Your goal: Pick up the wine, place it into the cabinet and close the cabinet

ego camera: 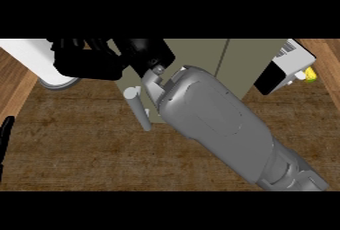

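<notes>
No wine bottle shows anywhere in the head view. The grey-green cabinet (pixel 199 54) stands at the back middle, its front showing a vertical seam and a white bar handle (pixel 138 109) near its left edge. My right forearm (pixel 212 117) crosses the view from the lower right to the upper left. Its black right hand (pixel 86 60) sits at the cabinet's left edge, above the handle, and hides what is behind it. Only a thin black sliver of my left hand (pixel 5 137) shows, straight and still at the left border.
A white cylinder with a grey base (pixel 36 60) stands at the back left, right beside my right hand. A white and black box (pixel 287 67) with something yellow (pixel 309 75) next to it sits at the back right. The counter (pixel 86 157) is dark wood.
</notes>
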Robot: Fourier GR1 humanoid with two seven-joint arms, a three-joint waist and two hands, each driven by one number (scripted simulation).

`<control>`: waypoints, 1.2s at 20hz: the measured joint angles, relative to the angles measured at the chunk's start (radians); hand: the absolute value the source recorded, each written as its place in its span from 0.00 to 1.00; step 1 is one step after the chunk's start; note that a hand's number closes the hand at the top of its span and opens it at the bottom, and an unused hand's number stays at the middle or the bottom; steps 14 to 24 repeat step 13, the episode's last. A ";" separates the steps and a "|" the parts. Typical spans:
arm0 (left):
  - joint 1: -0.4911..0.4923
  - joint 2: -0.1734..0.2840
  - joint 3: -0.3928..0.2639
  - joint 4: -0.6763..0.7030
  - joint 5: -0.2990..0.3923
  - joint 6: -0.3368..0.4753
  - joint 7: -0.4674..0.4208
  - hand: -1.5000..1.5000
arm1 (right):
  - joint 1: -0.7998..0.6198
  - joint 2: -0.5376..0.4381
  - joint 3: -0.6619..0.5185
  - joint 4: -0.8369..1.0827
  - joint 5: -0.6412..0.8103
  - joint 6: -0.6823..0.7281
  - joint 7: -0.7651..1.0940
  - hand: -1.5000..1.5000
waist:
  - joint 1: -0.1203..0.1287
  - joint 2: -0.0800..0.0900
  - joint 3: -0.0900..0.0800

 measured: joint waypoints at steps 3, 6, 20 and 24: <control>-0.014 -0.009 -0.001 -0.003 -0.009 0.013 0.019 0.00 | 0.006 -0.004 -0.016 0.033 -0.004 0.047 -0.057 1.00 | 0.002 -0.009 -0.003; -0.022 -0.013 -0.002 -0.012 -0.013 0.017 0.033 0.00 | 0.010 -0.014 -0.024 0.064 0.005 0.083 -0.109 1.00 | 0.008 -0.016 -0.005; -0.042 -0.026 -0.010 -0.002 -0.029 0.014 0.042 0.00 | 0.017 -0.044 -0.019 0.095 0.040 0.132 -0.176 1.00 | 0.010 -0.026 -0.005; -0.042 -0.026 -0.010 -0.002 -0.029 0.014 0.042 0.00 | 0.017 -0.044 -0.019 0.095 0.040 0.132 -0.176 1.00 | 0.010 -0.026 -0.005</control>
